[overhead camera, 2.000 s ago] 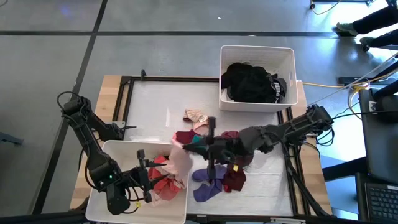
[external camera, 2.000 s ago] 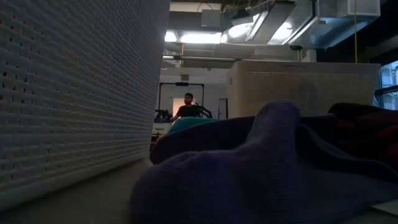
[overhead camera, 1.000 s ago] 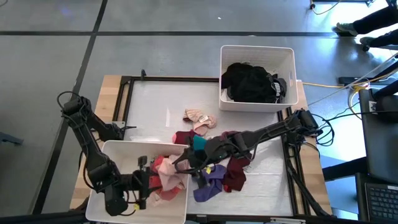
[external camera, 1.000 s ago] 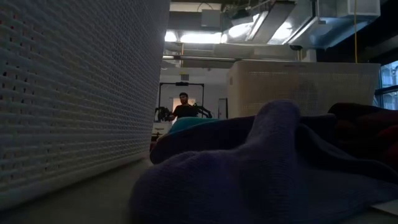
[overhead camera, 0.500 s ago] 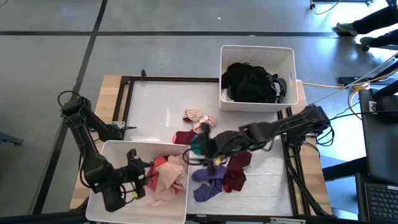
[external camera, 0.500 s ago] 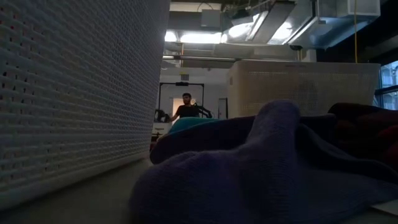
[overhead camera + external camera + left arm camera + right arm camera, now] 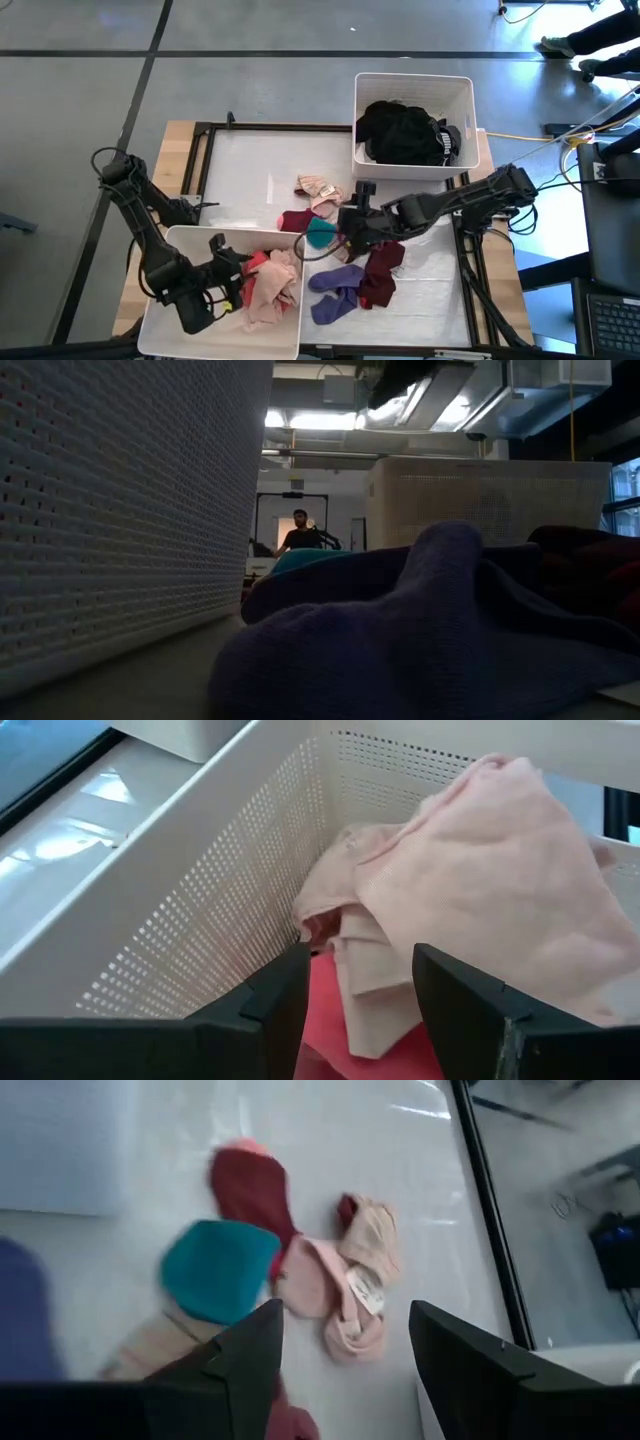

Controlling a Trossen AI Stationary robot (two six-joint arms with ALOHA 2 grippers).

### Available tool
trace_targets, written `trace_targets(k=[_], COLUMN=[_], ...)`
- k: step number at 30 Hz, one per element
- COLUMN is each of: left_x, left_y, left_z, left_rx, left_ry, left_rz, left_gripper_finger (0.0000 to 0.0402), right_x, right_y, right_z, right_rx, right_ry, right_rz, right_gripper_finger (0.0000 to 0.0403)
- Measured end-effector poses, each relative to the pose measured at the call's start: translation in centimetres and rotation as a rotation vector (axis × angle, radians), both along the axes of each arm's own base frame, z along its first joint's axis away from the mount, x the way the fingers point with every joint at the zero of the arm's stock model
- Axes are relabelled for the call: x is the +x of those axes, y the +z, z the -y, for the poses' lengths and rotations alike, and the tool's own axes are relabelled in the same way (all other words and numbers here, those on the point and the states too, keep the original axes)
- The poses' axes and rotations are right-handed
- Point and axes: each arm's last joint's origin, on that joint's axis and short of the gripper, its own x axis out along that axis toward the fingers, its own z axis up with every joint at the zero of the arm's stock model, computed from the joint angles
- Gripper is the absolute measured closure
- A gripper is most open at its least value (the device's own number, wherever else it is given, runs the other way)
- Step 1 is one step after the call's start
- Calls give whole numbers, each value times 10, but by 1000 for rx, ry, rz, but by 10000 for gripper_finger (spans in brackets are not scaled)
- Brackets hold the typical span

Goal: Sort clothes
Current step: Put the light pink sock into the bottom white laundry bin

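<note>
You had the left gripper inside the near white bin, jaws spread and holding nothing, its fingers pointing at the pale pink garment heaped there over a red piece. From above, that bin held a pink, red and peach pile just beside the gripper.

Your right gripper hung over the loose clothes on the table, between the near bin and the far white bin. Its jaws stood apart with nothing between them. Straight ahead of it in the wrist view lay a teal piece, a maroon sock and a pink and beige sock pair; one of that pair carried a small white label, but its writing was too blurred to read.

Relative to the near bin, the unsorted clothes lay just off its right side: the teal piece closest to the bin's corner, a red garment touching it, purple socks and a maroon garment a little further out, and the pink socks toward the far bin. The far bin held black clothes.

The low view was filled by a purple sock close to the lens, with the perforated wall of the near bin beside it. A person showed in the room well beyond the table. The brand name PUMA appeared on the black clothes in the far bin.
</note>
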Motion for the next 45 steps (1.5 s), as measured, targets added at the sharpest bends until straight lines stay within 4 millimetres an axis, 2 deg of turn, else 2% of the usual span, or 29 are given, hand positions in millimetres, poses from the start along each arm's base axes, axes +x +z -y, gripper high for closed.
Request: trace_targets(k=[5, 13, 22, 28, 38, 45], left_x=[2, 2, 2, 2, 2, 2], left_y=[0, 0, 0, 0, 0, 0], left_z=[-2, -2, -2, -2, -2, -2], left_rx=[12, 14, 22, 21, 25, 26], left_ry=[0, -1, -7, -7, -8, -9], left_rz=[-5, -6, -9, -9, -9, -9], left_gripper_finger=[233, 233, 233, 233, 233, 233], right_x=[2, 3, 3, 7, 16, 19], right_y=[-37, -89, -119, -131, -170, -188], right_z=[25, 65, 95, 101, 103, 110], right_rx=[-20, -9, 115, 127, 45, 90], right_ry=[-71, -109, -103, -99, -123, -141], right_rz=[-60, -50, 60, 74, -36, -61], right_gripper_finger=[186, 186, 186, 186, 186, 187])
